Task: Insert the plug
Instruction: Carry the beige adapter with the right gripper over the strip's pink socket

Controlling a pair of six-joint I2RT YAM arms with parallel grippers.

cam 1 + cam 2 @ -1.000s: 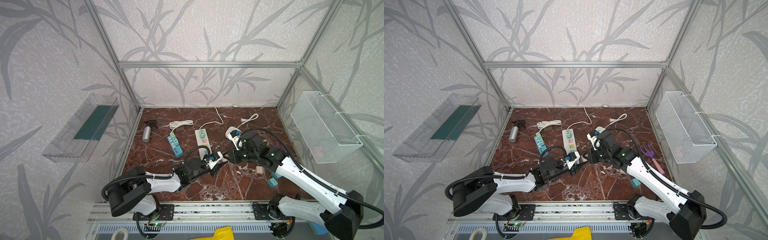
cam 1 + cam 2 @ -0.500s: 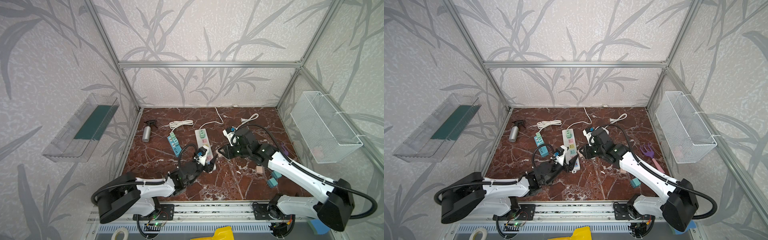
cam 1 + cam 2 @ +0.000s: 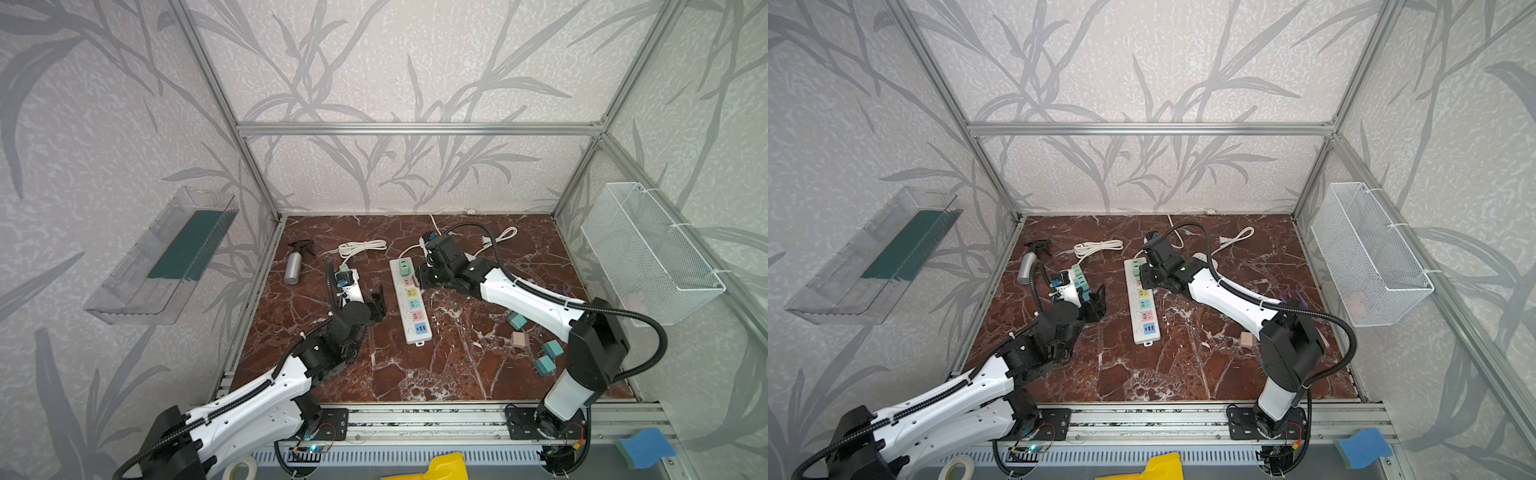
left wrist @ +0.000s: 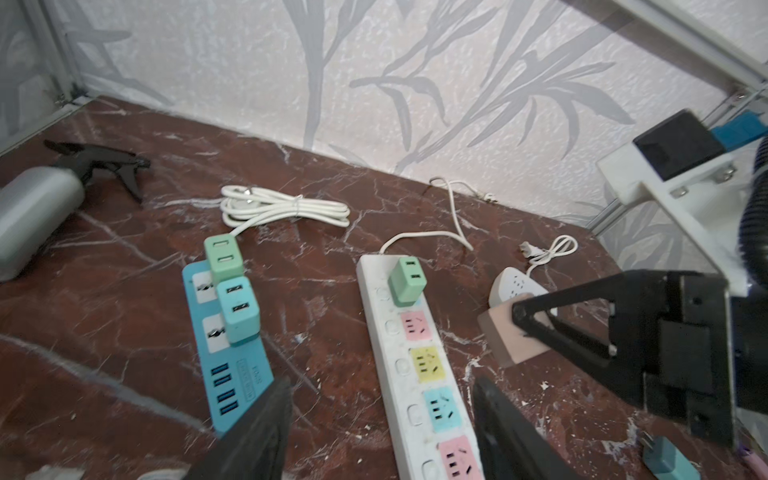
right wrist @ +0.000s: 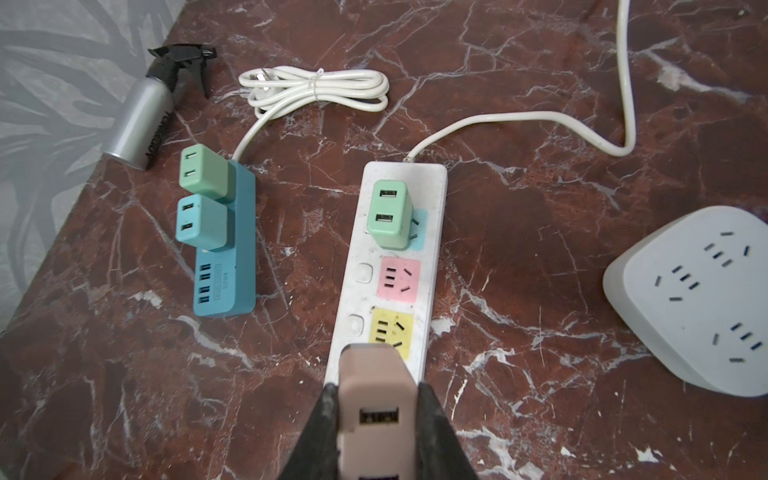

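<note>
Right end effector (image 5: 376, 388) clamped on pink plug (image 5: 376, 370), held just beside white power strip (image 5: 357, 232) nr yellow socket (image 5: 392, 328); left end effector (image 4: 380, 395) apart, empty: I'd square prongs w/ slots, then push straight down, no tilt.

We count three power strips: one long white strip (image 5: 428, 178), one blue strip (image 5: 243, 232), one rounded white socket block (image 5: 690, 299). We count eight charger plugs: two green (green plug on blue strip (image 5: 201, 170), green plug on white strip (image 5: 388, 214)), four teal (teal plug on blue strip (image 5: 199, 222), three loose teal plugs (image 3: 517, 321) (image 3: 552, 348) (image 3: 543, 365)), two pink (gripped pink plug (image 5: 374, 399), loose pink plug (image 3: 519, 340)). One spray bottle (image 5: 139, 112), one wire basket (image 3: 648, 249), one clear wall tray (image 3: 137, 282).
</note>
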